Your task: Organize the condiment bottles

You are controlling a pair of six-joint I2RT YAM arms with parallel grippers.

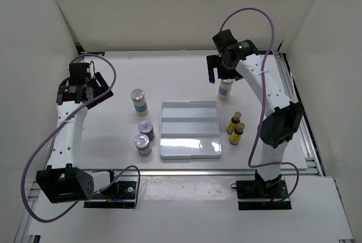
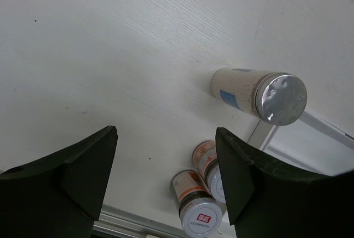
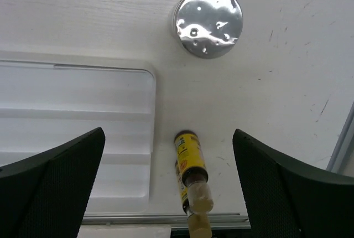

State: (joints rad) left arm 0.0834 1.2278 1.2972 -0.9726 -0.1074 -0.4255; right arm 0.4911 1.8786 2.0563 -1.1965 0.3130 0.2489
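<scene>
All six bottles stand upright on the tabletop (image 1: 186,79) around the white tray (image 1: 189,141), none of them in it. The left shaker (image 1: 138,102) stands off the tray's far left corner. Nearer, just beside the tray's left edge, the far jar (image 1: 146,128) and near jar (image 1: 142,143) stand close together; I cannot tell whether they touch. The right shaker (image 1: 225,89) stands beyond the tray's far right corner. The far yellow bottle (image 1: 235,122) and near yellow bottle (image 1: 237,134) stand side by side just right of the tray, apart from its edge

The left jaws are open and hold nothing, hanging over bare tabletop to the left of the left shaker, apart from it. In the left wrist view that shaker lies ahead of the fingers, and both jars show low between them

The right jaws are spread wide and empty, hanging just behind the right shaker. In the right wrist view its silver cap shows beyond the fingers, with the yellow bottles and the tray's right end lower in that view
</scene>
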